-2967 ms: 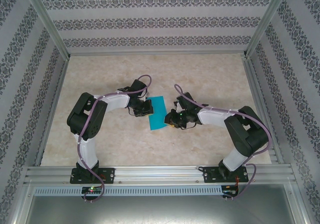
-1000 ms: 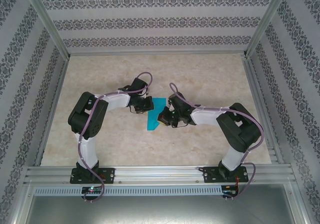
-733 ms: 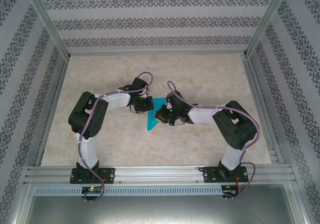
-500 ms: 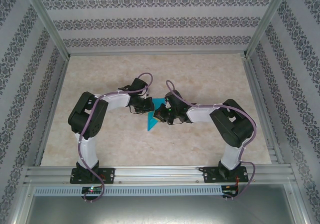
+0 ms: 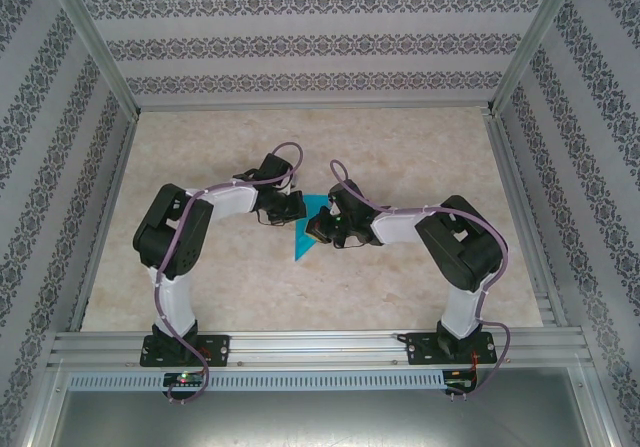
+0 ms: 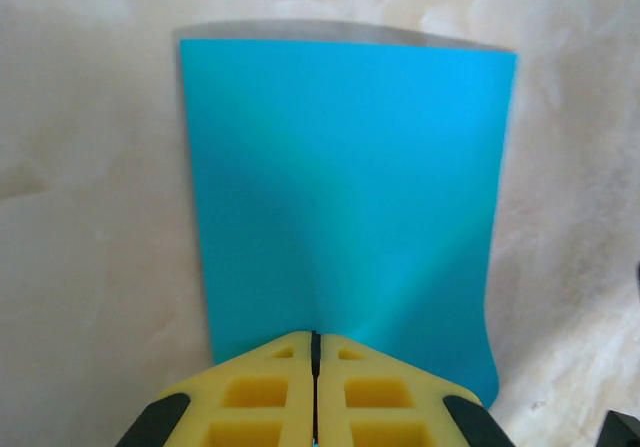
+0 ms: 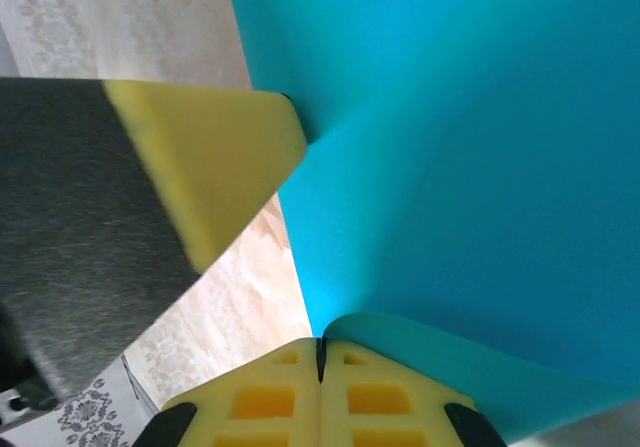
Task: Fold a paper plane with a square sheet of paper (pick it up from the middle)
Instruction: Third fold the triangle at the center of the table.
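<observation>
The square sheet of paper is teal and lies mid-table between my two grippers, showing as a narrow triangle from above. My left gripper is shut at the sheet's left edge. In the left wrist view its yellow tips meet on the near edge of the paper, and a soft ridge runs up from them. My right gripper is shut on the opposite edge. In the right wrist view the paper curls over its tips, and the left gripper's finger touches the sheet close by.
The beige marbled table stretches out on all sides of the paper. Patterned walls and aluminium posts enclose it, with a metal rail along the near edge where the arm bases are bolted.
My right gripper has moved left toward the left gripper, bringing the paper's right side over. The visible teal area has shrunk from a rectangle to a narrow triangle. The left arm has hardly moved.
</observation>
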Robot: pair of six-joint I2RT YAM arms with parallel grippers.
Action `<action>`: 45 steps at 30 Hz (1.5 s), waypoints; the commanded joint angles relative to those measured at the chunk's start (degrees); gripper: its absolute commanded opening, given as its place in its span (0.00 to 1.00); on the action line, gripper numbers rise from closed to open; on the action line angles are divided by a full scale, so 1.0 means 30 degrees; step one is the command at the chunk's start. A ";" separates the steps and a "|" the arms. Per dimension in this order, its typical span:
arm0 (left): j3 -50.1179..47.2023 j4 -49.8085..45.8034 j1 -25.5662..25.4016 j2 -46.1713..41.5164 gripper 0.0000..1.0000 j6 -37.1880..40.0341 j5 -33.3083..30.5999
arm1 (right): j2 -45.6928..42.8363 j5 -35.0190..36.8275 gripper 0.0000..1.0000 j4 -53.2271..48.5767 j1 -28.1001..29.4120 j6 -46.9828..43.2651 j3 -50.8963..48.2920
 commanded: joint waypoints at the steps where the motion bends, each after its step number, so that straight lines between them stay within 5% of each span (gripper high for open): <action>1: -0.0197 0.0256 0.0199 0.0542 0.08 -0.0134 0.0036 | 0.0311 0.0070 0.01 0.0686 0.0103 0.0249 0.0173; 45: -0.0337 -0.0370 0.0208 0.0879 0.05 -0.0041 -0.0271 | 0.1574 0.0385 0.01 0.1666 0.0217 0.0606 0.0622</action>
